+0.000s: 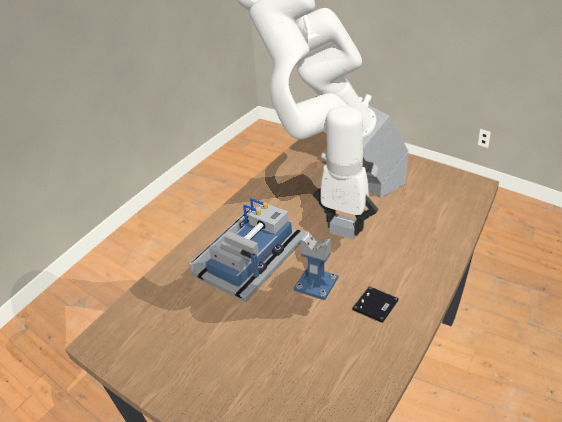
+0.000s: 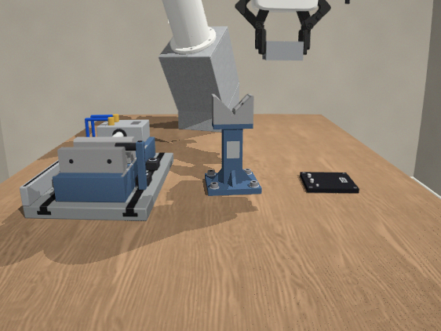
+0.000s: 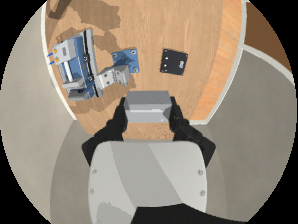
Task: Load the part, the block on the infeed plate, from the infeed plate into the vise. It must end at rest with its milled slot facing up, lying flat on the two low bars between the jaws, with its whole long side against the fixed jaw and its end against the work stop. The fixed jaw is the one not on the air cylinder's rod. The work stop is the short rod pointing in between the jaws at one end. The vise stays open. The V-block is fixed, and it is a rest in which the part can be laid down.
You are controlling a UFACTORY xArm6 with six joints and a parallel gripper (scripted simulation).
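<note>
My gripper (image 2: 283,49) is shut on the part (image 2: 283,51), a plain grey block, and holds it high in the air, above and a little right of the V-block (image 2: 232,111). The part also shows in the top view (image 1: 343,226) and in the wrist view (image 3: 148,106); I cannot see its slot. The black infeed plate (image 2: 329,182) lies bare on the table at the right. The vise (image 2: 100,169) stands at the left with its jaws open; the air cylinder (image 2: 122,129) is at its far end.
The V-block stands on a blue post with a bolted foot (image 2: 231,186) between the vise and the infeed plate. The arm's grey base (image 2: 202,78) stands behind the V-block. Blue air lines (image 2: 94,121) rise at the vise's far end.
</note>
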